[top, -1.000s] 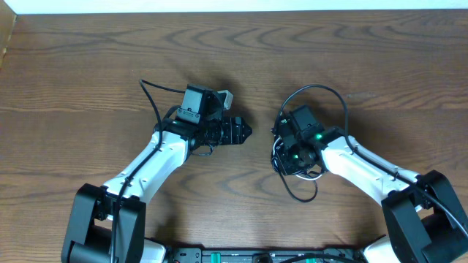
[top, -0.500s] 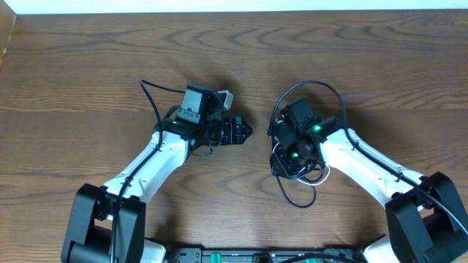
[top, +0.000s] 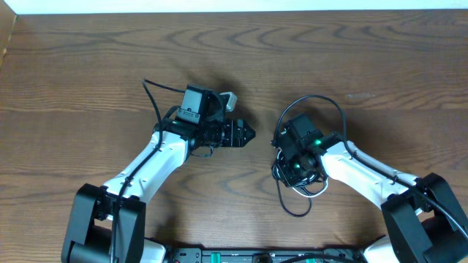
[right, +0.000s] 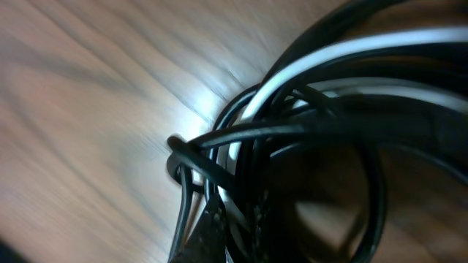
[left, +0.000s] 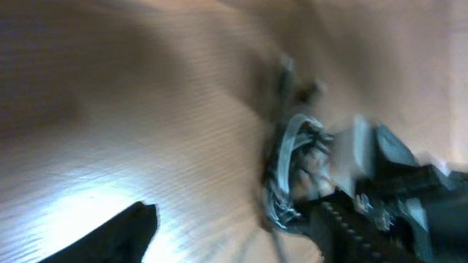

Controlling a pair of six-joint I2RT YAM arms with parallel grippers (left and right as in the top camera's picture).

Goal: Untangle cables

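The cables (top: pixel 298 177) lie as a tangled knot of black cords and one white cord on the wooden table, under my right wrist. One black loop (top: pixel 322 98) arcs up behind the arm and another trails toward the front. My right gripper (top: pixel 289 166) is pressed down into the knot. In the right wrist view its dark fingers (right: pixel 219 234) are shut among black cables (right: pixel 292 131) beside the white cable (right: pixel 344 55). My left gripper (top: pixel 248 134) hovers open a short way to the left, nothing in it. In the blurred left wrist view the cables (left: pixel 285 168) lie ahead of one fingertip (left: pixel 124 230).
The brown wooden table (top: pixel 88 80) extends all around both arms. A pale strip (top: pixel 219 6) runs along its far edge, and a box corner (top: pixel 6 36) shows at the upper left. The left arm's own black wire (top: pixel 153 102) loops up beside its wrist.
My right gripper opened, shifted slightly toward the front and shut again in the knot. The cable bundle and its front loop slid forward. The left arm barely moved.
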